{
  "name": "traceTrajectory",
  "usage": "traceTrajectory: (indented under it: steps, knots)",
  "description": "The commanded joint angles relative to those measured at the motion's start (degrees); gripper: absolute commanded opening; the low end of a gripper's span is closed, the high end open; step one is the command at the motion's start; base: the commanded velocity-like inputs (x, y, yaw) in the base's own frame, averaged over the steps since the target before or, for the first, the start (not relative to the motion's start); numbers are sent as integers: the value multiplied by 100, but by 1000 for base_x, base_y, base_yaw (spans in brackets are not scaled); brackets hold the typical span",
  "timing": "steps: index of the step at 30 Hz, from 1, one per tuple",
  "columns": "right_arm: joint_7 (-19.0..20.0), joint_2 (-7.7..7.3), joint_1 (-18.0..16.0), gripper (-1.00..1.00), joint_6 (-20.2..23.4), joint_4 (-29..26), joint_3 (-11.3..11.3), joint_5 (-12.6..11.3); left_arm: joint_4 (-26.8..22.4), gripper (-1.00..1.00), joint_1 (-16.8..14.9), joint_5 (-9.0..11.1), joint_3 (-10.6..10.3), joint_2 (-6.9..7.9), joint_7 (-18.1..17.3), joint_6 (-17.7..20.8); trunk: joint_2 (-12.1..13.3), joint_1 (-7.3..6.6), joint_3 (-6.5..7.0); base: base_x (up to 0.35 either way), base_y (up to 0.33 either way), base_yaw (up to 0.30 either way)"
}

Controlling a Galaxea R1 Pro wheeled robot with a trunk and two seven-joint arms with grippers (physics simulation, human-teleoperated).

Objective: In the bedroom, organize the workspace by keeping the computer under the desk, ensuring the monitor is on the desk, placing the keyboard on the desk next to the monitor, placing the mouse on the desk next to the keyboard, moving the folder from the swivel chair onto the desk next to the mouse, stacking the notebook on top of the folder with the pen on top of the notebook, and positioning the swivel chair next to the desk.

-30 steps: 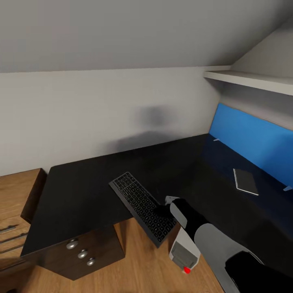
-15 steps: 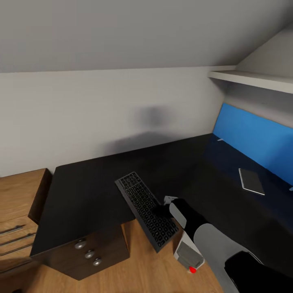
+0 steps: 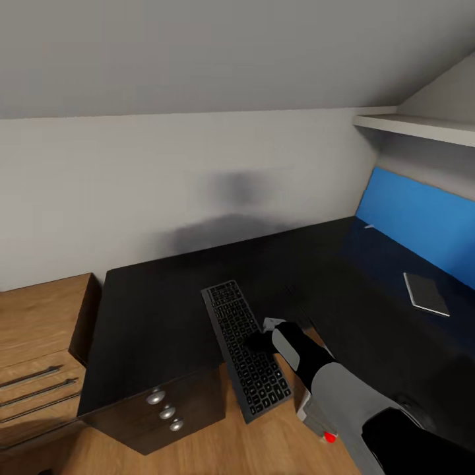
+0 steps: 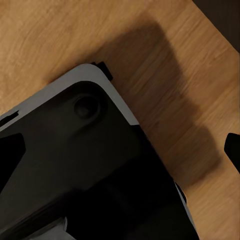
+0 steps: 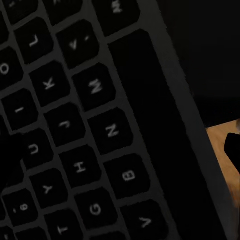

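Head view: right gripper (image 3: 258, 341) sits at the right edge of the keyboard (image 3: 245, 348), open over it, the fingers wide apart; the keyboard lies partly on the black desk (image 3: 158, 310), its near end overhanging the desk's front edge above the wood floor (image 3: 264, 442). The notebook (image 3: 426, 293) lies flat on the desk near the blue back panel (image 3: 422, 224), well apart from the keyboard, and the computer (image 3: 316, 415) stands on the floor beneath the right arm. Right wrist view: keyboard keys (image 5: 75, 125) close up; left wrist view: robot body (image 4: 85, 170) over wood floor, left claw state cannot be told.
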Motion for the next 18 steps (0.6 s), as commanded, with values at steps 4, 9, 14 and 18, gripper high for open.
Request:
traceTrajectory:
  steps: [4,9,14,18]
  knots:
    - [-51,-3,-4,100,16,-13,38,-61,-15,100,1,37,-12,6,43,4,-5,1,-5,0,31,0]
    - [-51,-6,-4,100,16,-14,38,-61,-15,100,1,37,-21,6,40,0,-5,1,-5,-11,9,0]
    - [-51,-7,-4,100,16,-16,38,-61,-15,100,1,37,-15,6,34,4,-5,1,-5,-196,4,0]
    - [-51,-7,-4,100,16,-17,36,-61,-15,100,1,37,-15,6,43,4,-5,1,-5,-140,9,0]
